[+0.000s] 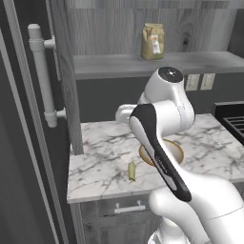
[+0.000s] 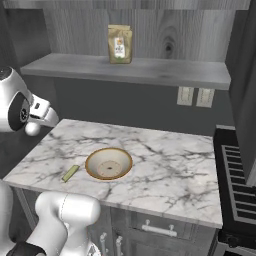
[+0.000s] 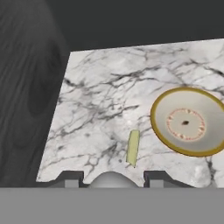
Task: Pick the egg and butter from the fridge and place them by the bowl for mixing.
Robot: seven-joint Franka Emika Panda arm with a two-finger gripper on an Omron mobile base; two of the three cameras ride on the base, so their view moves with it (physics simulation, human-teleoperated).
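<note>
Gripper (image 3: 112,179) clamped on round white egg (image 3: 111,180), above marble counter (image 3: 96,109). Flat yellowish butter (image 3: 132,147) stick just beside tan-rimmed round bowl (image 3: 189,121), bowl's left in hand view.

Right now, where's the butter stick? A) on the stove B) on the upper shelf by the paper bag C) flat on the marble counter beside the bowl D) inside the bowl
C: the butter lies flat on the marble counter, apart from the bowl.
</note>
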